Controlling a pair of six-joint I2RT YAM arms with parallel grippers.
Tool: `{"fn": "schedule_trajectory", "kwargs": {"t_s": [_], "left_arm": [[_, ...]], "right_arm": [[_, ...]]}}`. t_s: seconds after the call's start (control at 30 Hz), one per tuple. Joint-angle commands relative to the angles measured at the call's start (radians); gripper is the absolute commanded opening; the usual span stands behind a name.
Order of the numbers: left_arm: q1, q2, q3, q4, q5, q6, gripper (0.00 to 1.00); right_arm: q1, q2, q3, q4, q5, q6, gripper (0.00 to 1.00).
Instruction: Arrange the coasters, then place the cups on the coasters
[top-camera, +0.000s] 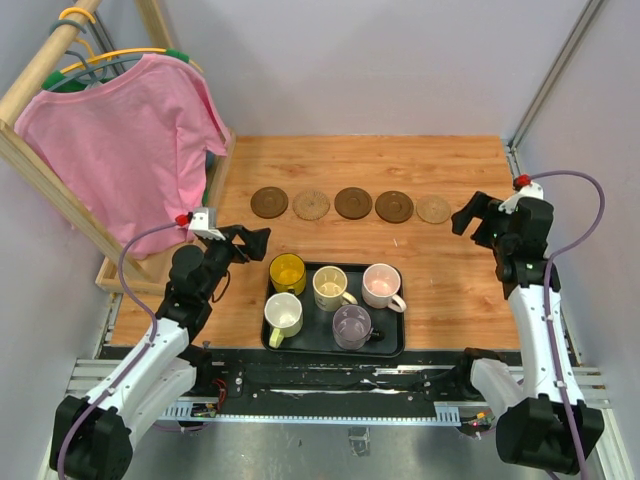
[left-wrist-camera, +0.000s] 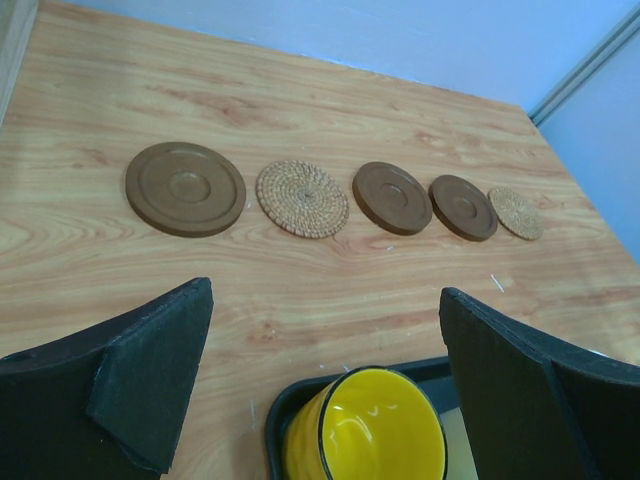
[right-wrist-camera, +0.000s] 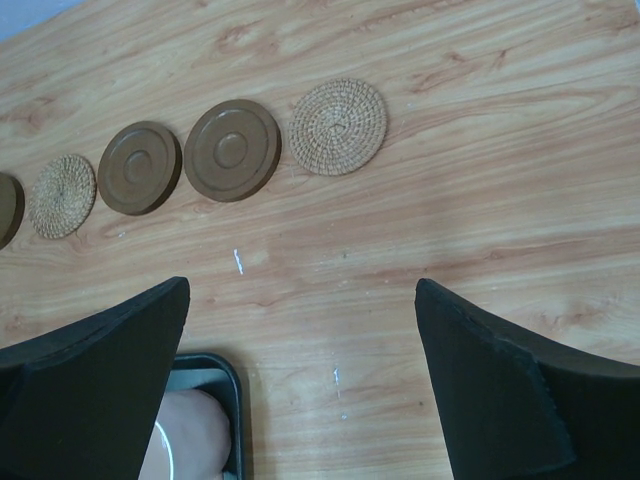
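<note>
Five coasters (top-camera: 353, 203) lie in a straight row across the far half of the wooden table (top-camera: 450, 290). From left to right they are dark brown, woven tan, dark brown, dark brown and woven tan, each apart from its neighbour. Nearer, a black tray (top-camera: 392, 332) carries all five cups (top-camera: 331, 288): yellow, cream and pink along its far side, white and grey-purple along its near side. The left gripper (top-camera: 252, 243) hangs just left of the yellow cup, jaws wide and empty. The right gripper (top-camera: 468, 216) hovers right of the row, also wide, holding nothing.

Yellow cup (left-wrist-camera: 365, 430): base cut off by lower edge, left wrist view.
Pink cup (right-wrist-camera: 200, 437): only a part showing, right wrist view.
Leftmost brown coaster (right-wrist-camera: 7, 208): cropped at left edge there.
</note>
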Motion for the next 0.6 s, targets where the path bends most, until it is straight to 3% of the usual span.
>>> {"fn": "schedule_trajectory", "kwargs": {"t_s": [0.0, 0.3, 0.57], "left_arm": [[0.004, -0.028, -0.033, 0.006, 0.042, 0.003, 1.00], [-0.004, -0.069, -0.060, -0.103, 0.025, -0.001, 1.00], [-0.033, -0.067, -0.064, -0.111, 0.006, -0.013, 1.00]], "right_arm": [[0.057, -0.013, 0.012, -0.051, 0.046, -0.035, 0.96], [0.348, 0.005, 0.019, -0.249, 0.224, -0.121, 0.95], [0.387, 0.020, 0.009, -0.294, 0.151, -0.138, 0.93]]}}
